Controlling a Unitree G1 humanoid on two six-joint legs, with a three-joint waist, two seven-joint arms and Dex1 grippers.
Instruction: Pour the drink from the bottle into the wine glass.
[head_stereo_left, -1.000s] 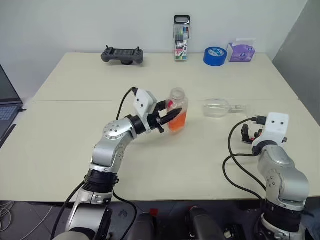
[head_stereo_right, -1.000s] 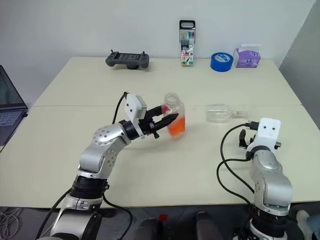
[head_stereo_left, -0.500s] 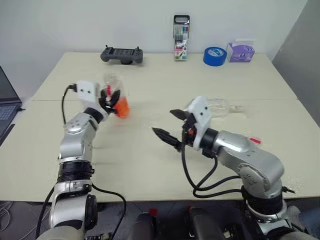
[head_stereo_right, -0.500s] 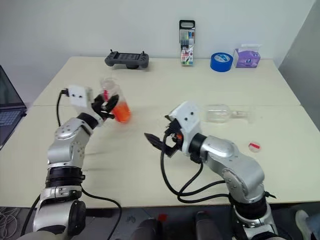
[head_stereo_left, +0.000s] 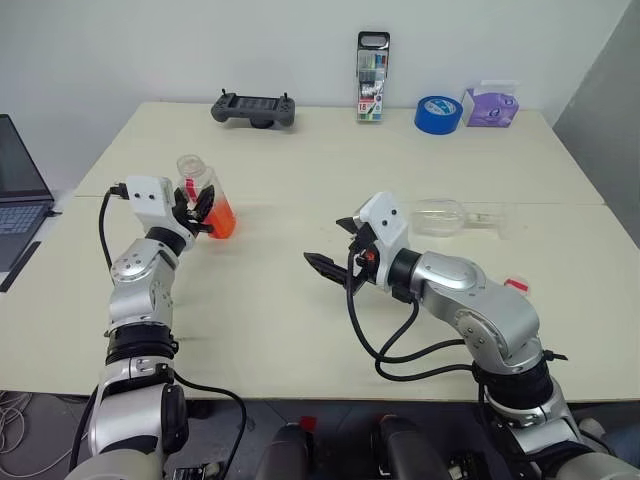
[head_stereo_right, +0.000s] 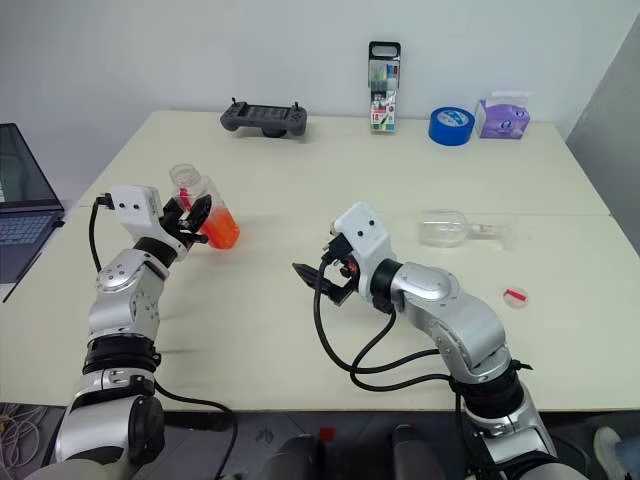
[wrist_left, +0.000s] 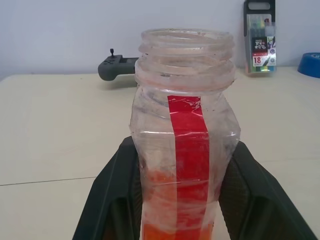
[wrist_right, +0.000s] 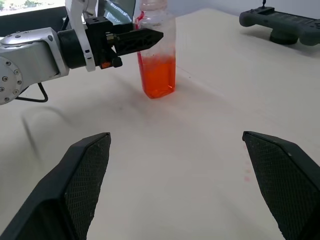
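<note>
Orange drink (head_stereo_left: 221, 218) half filled the uncapped bottle (head_stereo_left: 202, 195) clenched upright by the left gripper (head_stereo_left: 196, 212) near the tabletop's left edge; the right gripper (head_stereo_left: 338, 252) gaped empty mid-table.

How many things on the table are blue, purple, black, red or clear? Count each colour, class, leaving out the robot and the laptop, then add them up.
Blue: 1, tape roll
Purple: 1, tissue box
Black: 1, game controller
Red: 1, cap
Clear: 3, bottle, wine glass, pen case
Total: 7

Silver arms, white wrist boxes (black cables)
</note>
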